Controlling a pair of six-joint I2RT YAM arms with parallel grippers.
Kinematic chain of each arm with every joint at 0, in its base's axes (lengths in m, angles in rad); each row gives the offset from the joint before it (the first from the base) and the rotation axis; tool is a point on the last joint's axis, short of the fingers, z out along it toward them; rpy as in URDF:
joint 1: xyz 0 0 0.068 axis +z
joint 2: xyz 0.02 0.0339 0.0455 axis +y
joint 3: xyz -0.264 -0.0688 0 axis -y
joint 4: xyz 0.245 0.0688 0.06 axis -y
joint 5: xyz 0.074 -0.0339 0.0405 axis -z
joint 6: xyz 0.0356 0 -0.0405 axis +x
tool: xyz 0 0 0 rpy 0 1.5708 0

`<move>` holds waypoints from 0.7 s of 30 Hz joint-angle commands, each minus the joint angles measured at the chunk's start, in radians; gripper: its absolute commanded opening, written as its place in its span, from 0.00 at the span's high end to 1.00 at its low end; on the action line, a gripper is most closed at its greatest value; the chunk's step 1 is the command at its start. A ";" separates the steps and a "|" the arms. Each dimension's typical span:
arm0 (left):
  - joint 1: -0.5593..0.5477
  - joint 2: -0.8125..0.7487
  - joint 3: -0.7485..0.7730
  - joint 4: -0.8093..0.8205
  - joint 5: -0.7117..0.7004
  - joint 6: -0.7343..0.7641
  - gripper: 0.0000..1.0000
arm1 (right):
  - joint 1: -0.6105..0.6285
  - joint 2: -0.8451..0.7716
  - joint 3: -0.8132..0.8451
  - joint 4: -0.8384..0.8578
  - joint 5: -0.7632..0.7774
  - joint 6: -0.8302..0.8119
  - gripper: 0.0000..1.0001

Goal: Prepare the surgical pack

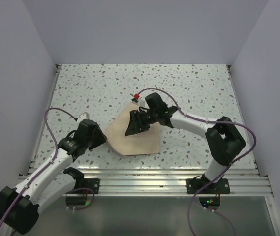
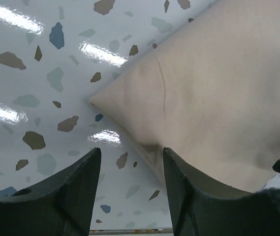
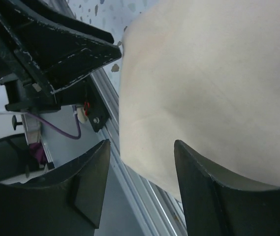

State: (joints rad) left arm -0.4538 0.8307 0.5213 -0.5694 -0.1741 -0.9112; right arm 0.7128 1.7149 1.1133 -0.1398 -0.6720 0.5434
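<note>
Tagging surgical pack [image 1: 139, 141] first: flat tan folded cloth, mid-way across the speckled worktop [image 1: 80, 88], slightly toward near edge, between the two arms. Rough kite outline. Long axis judged far-to-near, from narrow far tip down to wide near hem, leaning a bit left; not sure enough to call firmly.

Left fingers [image 2: 71, 191] spread, nothing in the gap but worktop: released. Pointed left corner of pack just ahead and a shade right of that gap, near hem of cloth running close beside the right-hand finger. Touching or not: cannot tell.

Right fingers [image 3: 213, 196] also parted, poised over pack's middle, aimed toward near-left, cloth filling view past the tips. No fold pinched between them as far as visible. Contact with cloth underneath: cannot tell.

Key relation for next move, as a guess: right arm nearer, directly above pack. Left arm at its left corner, needing only a short reach forward and right to take that corner.

Hidden or unclear:
- Pack's centre and part of far side covered by right arm in overhead view.
- Anything inside the fold not visible.
- Tiny red item [image 1: 136, 95] at far tip, partly behind arm, unidentifiable.
- Black shape at top left of right wrist view probably the other arm, cropped.
</note>
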 commanded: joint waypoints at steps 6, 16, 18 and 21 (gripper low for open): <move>0.004 -0.047 -0.003 -0.046 -0.145 -0.158 0.33 | 0.091 0.066 0.086 -0.038 0.026 -0.030 0.41; 0.027 0.079 0.017 0.052 -0.127 -0.152 0.32 | 0.189 0.085 0.123 -0.161 0.229 -0.177 0.35; 0.029 0.076 0.023 0.074 -0.099 -0.112 0.50 | 0.188 0.042 0.102 -0.159 0.264 -0.177 0.37; 0.029 0.022 0.025 0.150 -0.027 -0.001 0.60 | 0.168 -0.024 0.071 -0.167 0.299 -0.171 0.43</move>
State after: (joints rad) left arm -0.4320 0.8993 0.5179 -0.5262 -0.2516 -1.0149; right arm 0.9012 1.7897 1.2003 -0.2764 -0.4515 0.3992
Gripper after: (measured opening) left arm 0.413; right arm 0.594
